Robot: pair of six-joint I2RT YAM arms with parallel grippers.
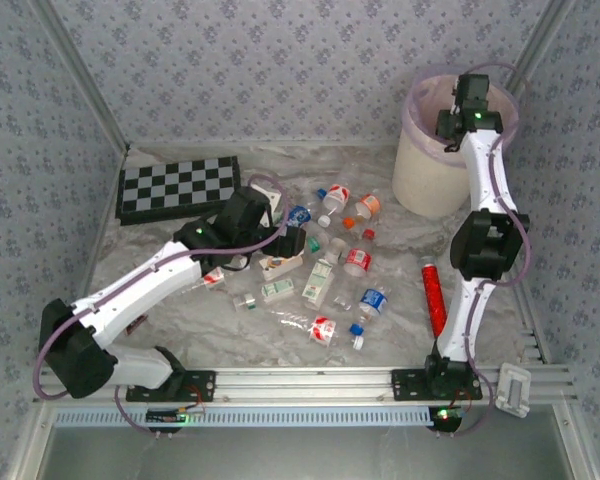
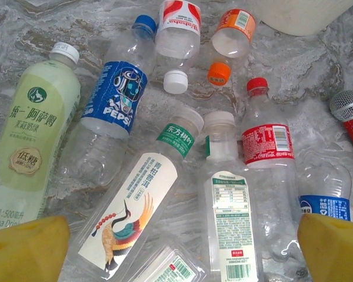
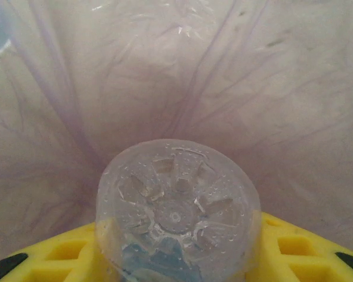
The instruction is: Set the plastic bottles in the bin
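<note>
Right jaws grip a clear bottle (image 3: 176,214) at the mouth of the bin (image 1: 425,175), pink liner (image 3: 223,88) behind. Left jaws stand wide above loose bottles (image 2: 115,100) scattered on the desk (image 1: 400,240).

Right claw (image 1: 467,92) above the bin (image 1: 425,175), left claw (image 1: 295,242) high above scattered plastic bottles (image 1: 357,260) on the table (image 1: 395,255).
</note>
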